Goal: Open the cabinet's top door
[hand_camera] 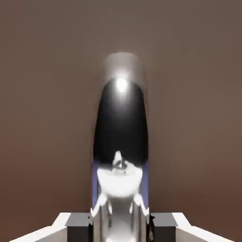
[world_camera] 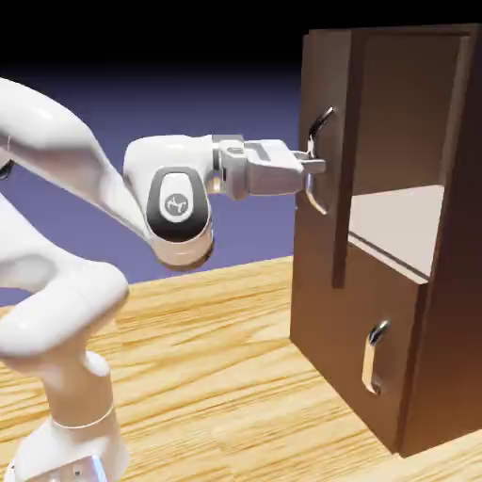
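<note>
The dark-brown cabinet [world_camera: 442,311] stands at the right of the exterior view. Its top door [world_camera: 325,254] is swung partly out, so the inside shelf [world_camera: 400,221] shows. The door's long curved silver handle [world_camera: 321,120] faces the arm. My gripper [world_camera: 317,168] reaches in level from the left and is shut on the middle of that handle. In the hand view the shiny handle [hand_camera: 120,137] runs up the middle between my grey fingertips [hand_camera: 78,221], with the door's brown wood [hand_camera: 42,94] filling the background.
Below the top door, the shorter lower door [world_camera: 362,311] is closed, with its small silver handle [world_camera: 375,358]. The cabinet stands on a light wooden table [world_camera: 216,377]. The white arm [world_camera: 56,282] rises at the left.
</note>
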